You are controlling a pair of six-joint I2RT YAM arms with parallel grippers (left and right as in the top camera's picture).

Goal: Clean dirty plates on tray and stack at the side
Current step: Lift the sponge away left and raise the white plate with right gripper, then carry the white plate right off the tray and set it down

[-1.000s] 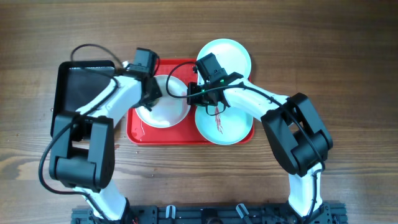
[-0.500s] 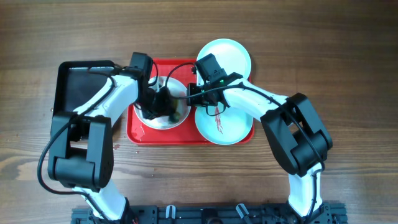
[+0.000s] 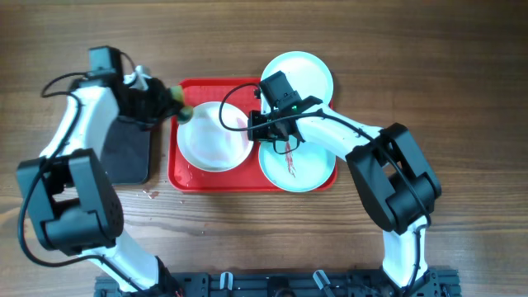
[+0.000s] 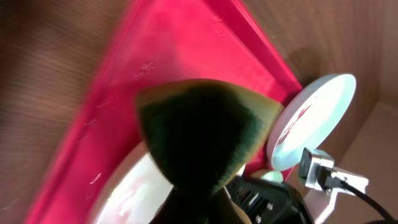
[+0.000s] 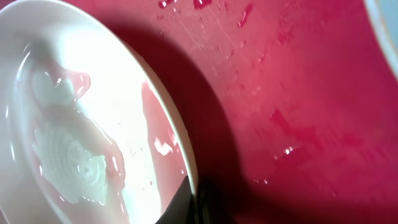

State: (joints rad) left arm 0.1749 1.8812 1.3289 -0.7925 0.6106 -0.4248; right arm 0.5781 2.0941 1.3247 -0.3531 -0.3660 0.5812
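The red tray holds the white plate, wet with pink smears, and a mint plate with dark red streaks. A second mint plate sits on the tray's far edge, jutting out behind it. My right gripper is shut on the white plate's right rim; in the right wrist view the rim runs between the fingers. My left gripper is shut on a dark green and yellow sponge, above the tray's far left corner and clear of the white plate.
A black tray lies left of the red tray, partly under my left arm. Small wet spots mark the wood in front of it. The red tray's floor is wet.
My left arm has swung left, lifting the sponge off the white plate to the tray's far left corner. The right arm and the plates have not moved.
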